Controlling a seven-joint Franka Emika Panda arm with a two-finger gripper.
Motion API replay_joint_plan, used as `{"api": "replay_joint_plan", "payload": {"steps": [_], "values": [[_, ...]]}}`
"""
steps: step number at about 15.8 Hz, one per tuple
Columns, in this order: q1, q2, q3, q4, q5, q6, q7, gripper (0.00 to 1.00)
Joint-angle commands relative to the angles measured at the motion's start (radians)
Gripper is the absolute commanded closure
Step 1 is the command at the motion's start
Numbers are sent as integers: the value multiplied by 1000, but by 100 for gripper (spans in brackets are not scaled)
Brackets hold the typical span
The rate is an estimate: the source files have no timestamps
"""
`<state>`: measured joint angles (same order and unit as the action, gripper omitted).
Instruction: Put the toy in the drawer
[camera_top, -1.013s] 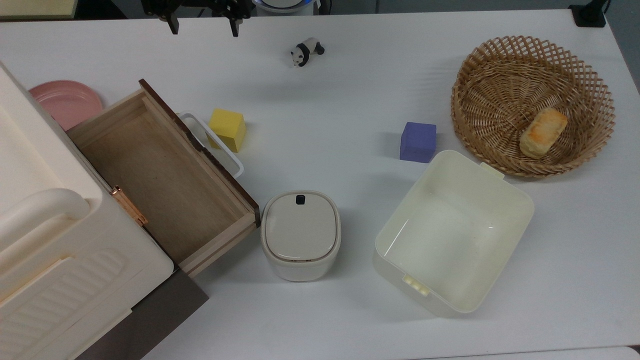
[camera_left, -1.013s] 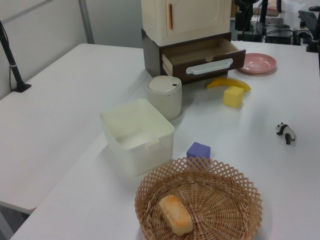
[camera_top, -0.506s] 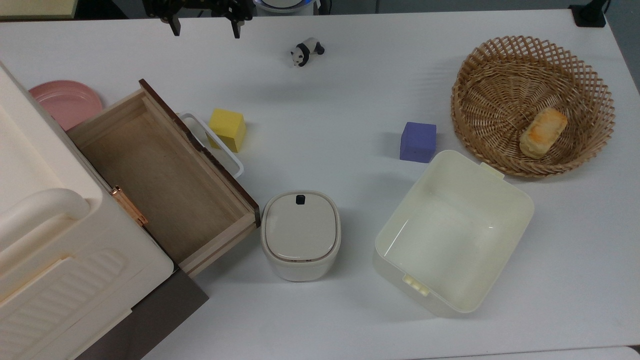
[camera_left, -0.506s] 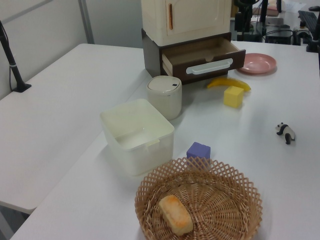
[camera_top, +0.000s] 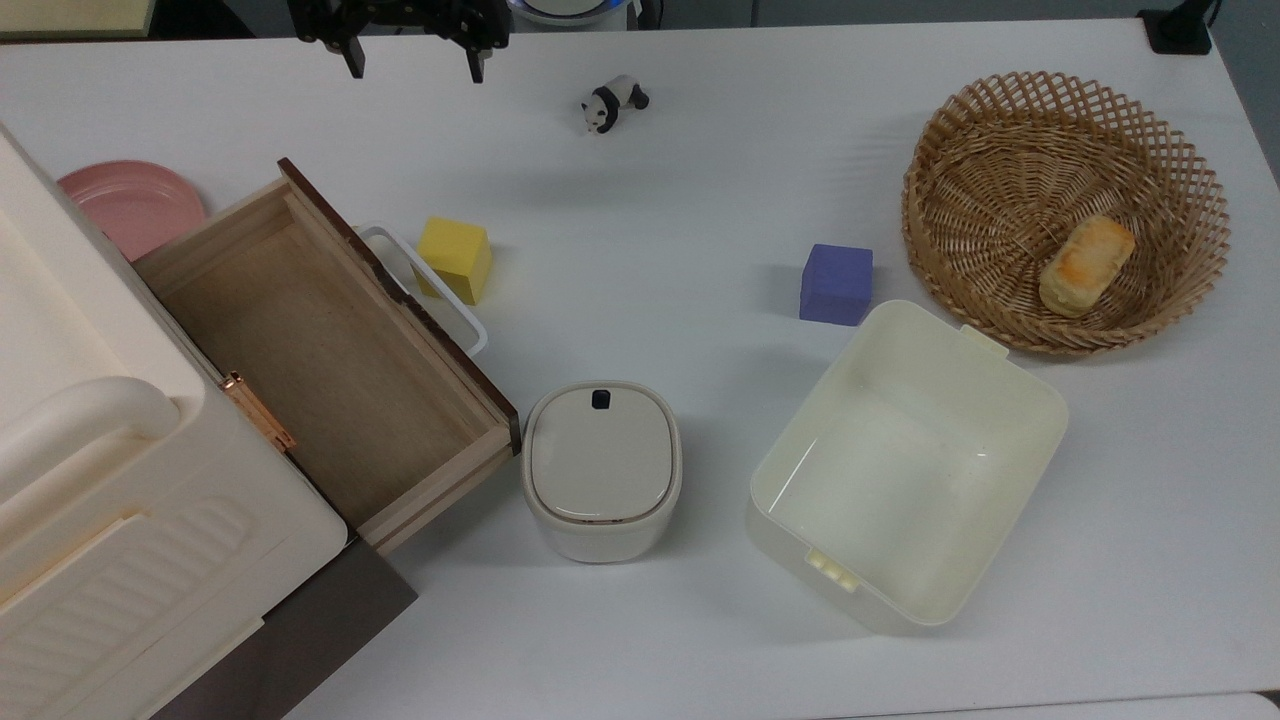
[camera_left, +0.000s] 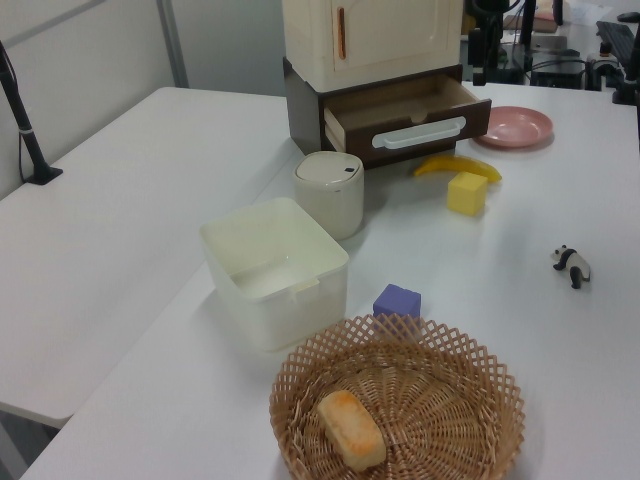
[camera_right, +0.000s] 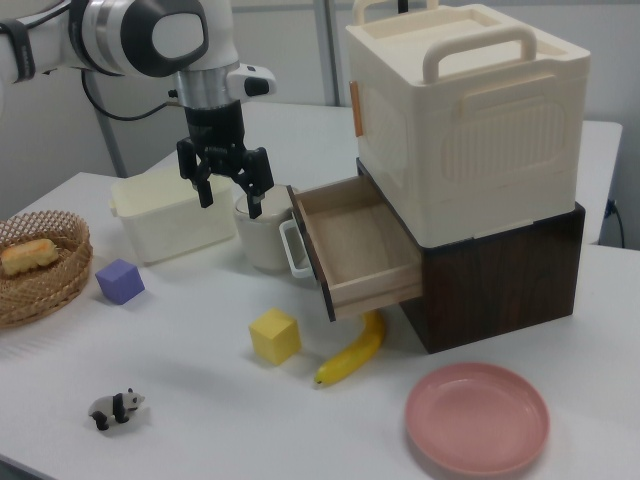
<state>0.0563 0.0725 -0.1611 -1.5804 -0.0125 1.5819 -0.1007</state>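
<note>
The toy (camera_top: 614, 102) is a small black-and-white panda on four legs, standing alone on the white desk (camera_top: 650, 230) near the far edge in the top view. Open desk surrounds it — the yellow cube (camera_top: 455, 259) and purple cube (camera_top: 836, 284) sit well apart from it. The drawer (camera_top: 330, 355) is pulled out, seemingly bare inside. The pincer (camera_right: 229, 193) hangs spread, holding nothing; in the top view its upper part is cut off at the frame's edge.
</note>
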Motion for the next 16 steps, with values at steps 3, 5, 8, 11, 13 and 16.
{"api": "replay_joint_plan", "payload": {"steps": [3,5,8,11,13,16], "values": [[11,9,3,-4,-18,20,7,0],[13,10,3,-4,-18,20,6,0],[13,10,3,-4,-18,20,4,0],[11,12,5,-4,-17,20,-17,0],[13,18,5,-9,-17,18,-53,0],[33,68,2,-4,-18,38,-73,0]]}}
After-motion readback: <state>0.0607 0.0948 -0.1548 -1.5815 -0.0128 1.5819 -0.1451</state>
